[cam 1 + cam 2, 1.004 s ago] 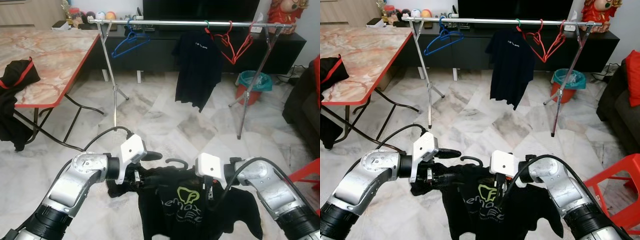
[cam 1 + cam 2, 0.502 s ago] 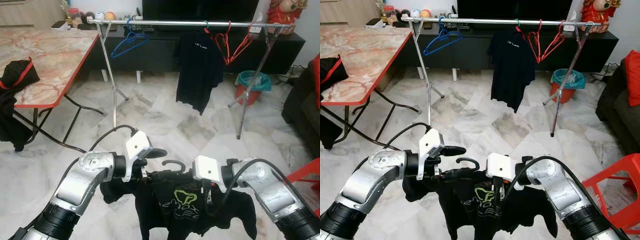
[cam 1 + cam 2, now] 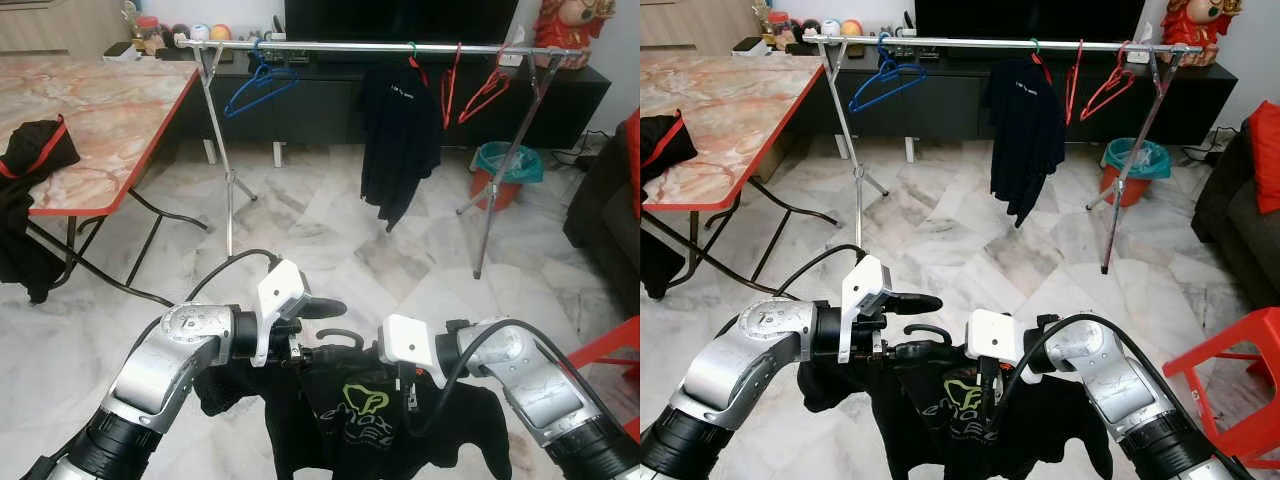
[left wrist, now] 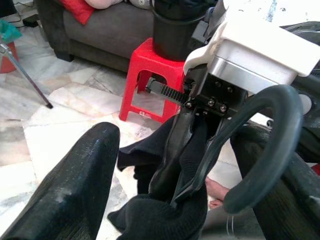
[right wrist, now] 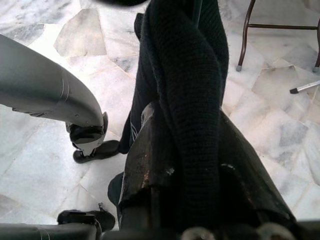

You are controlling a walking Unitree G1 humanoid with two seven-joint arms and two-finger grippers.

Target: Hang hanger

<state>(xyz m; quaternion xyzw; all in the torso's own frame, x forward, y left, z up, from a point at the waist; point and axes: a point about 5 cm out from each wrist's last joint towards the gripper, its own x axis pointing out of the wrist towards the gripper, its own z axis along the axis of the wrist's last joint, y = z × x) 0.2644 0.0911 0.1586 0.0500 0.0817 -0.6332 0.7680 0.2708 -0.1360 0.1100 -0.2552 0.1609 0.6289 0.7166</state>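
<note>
Right end effector clenched on the black shirt (image 3: 360, 420), left end effector (image 3: 300, 352) open; hanger (image 3: 335, 340) hook between.

Marble floor (image 3: 330, 240) carries clothes rack (image 3: 380, 46) legs at centre, teal-lined red bin (image 3: 505, 170) upper right, red stool (image 3: 610, 350) lower right, folding table (image 3: 90, 110) upper left.

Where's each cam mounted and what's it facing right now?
Left eye: head, looking forward-down at the clothes rail; the right silver arm holds the black shirt.
Right eye: same head, same scene; the black hanger shows between the arms.
Left wrist: along the left gripper toward the red stool.
Right wrist: along the right gripper, shirt-wrapped, down at the floor.
Shared: all four show the shirt.
</note>
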